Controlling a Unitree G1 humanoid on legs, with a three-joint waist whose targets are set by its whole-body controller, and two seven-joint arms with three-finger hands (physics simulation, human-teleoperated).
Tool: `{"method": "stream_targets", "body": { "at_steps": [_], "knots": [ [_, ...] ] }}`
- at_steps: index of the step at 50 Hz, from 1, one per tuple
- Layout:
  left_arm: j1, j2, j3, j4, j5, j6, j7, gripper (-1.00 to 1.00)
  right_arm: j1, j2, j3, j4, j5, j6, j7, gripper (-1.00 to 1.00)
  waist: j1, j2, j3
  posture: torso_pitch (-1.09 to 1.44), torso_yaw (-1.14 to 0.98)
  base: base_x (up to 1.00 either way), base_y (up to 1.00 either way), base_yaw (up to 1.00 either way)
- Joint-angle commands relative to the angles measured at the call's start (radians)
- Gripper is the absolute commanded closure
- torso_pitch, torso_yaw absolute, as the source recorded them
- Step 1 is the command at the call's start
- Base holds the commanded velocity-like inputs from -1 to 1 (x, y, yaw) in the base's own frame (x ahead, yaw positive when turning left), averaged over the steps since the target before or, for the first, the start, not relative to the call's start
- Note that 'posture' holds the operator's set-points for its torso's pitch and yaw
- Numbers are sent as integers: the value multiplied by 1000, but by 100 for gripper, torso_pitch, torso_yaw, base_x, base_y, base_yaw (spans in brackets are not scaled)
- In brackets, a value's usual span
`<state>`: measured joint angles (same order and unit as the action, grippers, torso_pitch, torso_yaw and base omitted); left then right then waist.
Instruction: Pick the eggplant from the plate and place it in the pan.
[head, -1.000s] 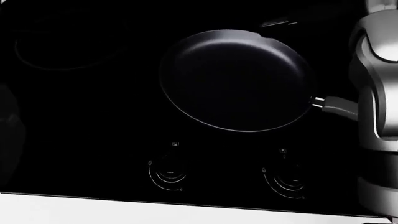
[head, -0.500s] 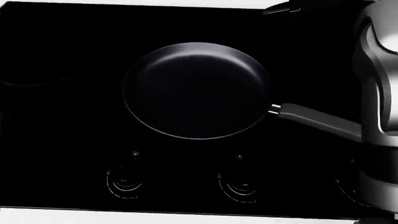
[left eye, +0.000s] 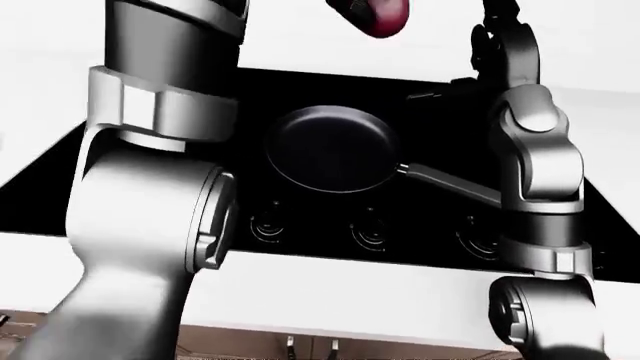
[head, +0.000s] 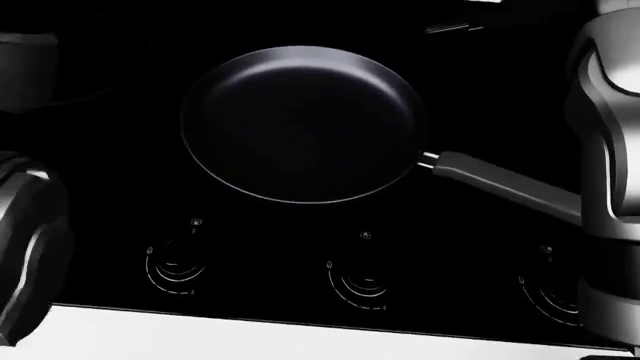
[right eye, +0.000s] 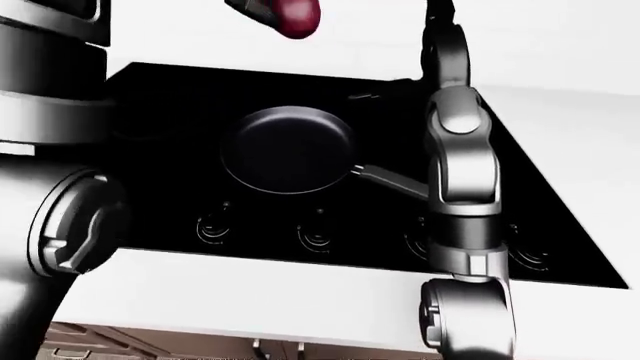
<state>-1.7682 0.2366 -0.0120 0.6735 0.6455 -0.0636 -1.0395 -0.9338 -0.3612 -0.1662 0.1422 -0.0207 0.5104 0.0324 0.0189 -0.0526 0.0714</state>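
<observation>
The dark purple, rounded eggplant (left eye: 380, 15) shows only at the top edge of the eye views, raised well above the black stove top (left eye: 150, 150) and beyond the round black non-stick pan (head: 300, 124), apparently carried aloft so it can clear the rim before going down. The left arm rises out of frame toward it, so only the dark fingertips of its robot hand are in view, holding the eggplant. The right robot hand (left eye: 497, 45) stands raised beside the pan's long handle (head: 500, 184), too dark to tell released or clenched.
</observation>
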Motion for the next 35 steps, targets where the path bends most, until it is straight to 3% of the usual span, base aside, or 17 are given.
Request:
{"method": "stream_targets", "body": {
  "at_steps": [1, 8, 19, 23, 27, 28, 35],
  "knots": [
    [-16, -12, 10, -43, 1, 22, 18, 100, -32, -12, -8, -39, -1, -19, -6, -100, 0, -2, -30, 0, 0, 0, 0, 0],
    [88, -42, 2, -151, 16, 53, 6, 100, -25, -18, -11, -42, 1, -21, -7, -100, 0, -2, -35, 0, 0, 0, 0, 0],
    [149, -28, 3, -166, 41, 30, 5, 100, -11, -10, -8, -28, -1, -46, -13, -100, 1, 2, -41, 0, 0, 0, 0, 0],
    [236, -32, 0, -296, 47, 62, -67, 100, 4, -4, -7, -28, -3, -54, -16, -100, 0, 2, -39, 0, 0, 0, 0, 0],
    [243, -19, 8, -311, 51, 72, -111, 100, -4, -9, -9, -21, -4, -53, -15, -100, 2, 1, -38, 0, 0, 0, 0, 0],
    [282, -20, 0, -385, 48, 130, -210, 100, -2, -10, -10, -7, -5, -66, -16, -100, 3, 1, -38, 0, 0, 0, 0, 0],
    [330, -49, -3, -444, 53, 161, -237, 100, -12, -14, -9, 0, -5, -65, -15, -100, 5, 0, -33, 0, 0, 0, 0, 0]
  ]
}}
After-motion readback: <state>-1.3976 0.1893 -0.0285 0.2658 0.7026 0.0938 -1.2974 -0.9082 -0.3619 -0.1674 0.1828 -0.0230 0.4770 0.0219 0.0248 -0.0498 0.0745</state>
